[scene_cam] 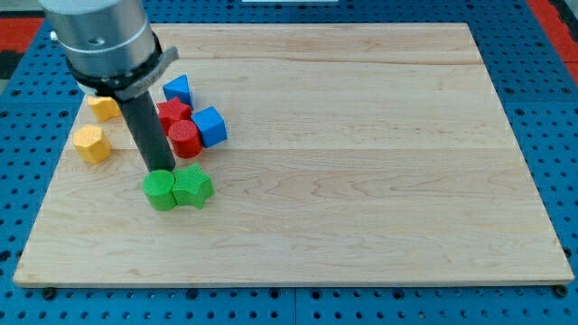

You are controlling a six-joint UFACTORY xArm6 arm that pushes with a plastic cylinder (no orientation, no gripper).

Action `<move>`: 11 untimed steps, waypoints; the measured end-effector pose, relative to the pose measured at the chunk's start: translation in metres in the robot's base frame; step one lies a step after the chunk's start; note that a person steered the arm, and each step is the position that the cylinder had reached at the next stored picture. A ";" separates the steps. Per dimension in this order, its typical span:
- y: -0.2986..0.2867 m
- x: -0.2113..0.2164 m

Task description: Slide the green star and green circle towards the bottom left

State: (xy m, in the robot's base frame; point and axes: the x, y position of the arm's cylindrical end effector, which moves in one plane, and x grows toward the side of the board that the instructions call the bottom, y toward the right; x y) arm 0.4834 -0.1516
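The green circle (161, 191) and the green star (192, 186) sit side by side, touching, left of the board's middle, the circle on the view's left. My tip (162, 171) is at the upper edge of the green circle, touching or nearly touching it. The rod rises from there to the arm's grey body (101, 41) at the view's top left.
A red circle (184, 139), a red block (172, 114), a blue cube (209, 125) and a blue block (178, 89) cluster just above the green pair. A yellow hexagon (91, 143) and a yellow block (104, 108) lie near the wooden board's (361, 162) left edge.
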 end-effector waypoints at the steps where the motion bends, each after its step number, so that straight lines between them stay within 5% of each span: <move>1: 0.029 -0.011; 4: 0.084 0.028; 6: 0.029 0.023; 8: 0.057 -0.002; 11: -0.002 -0.004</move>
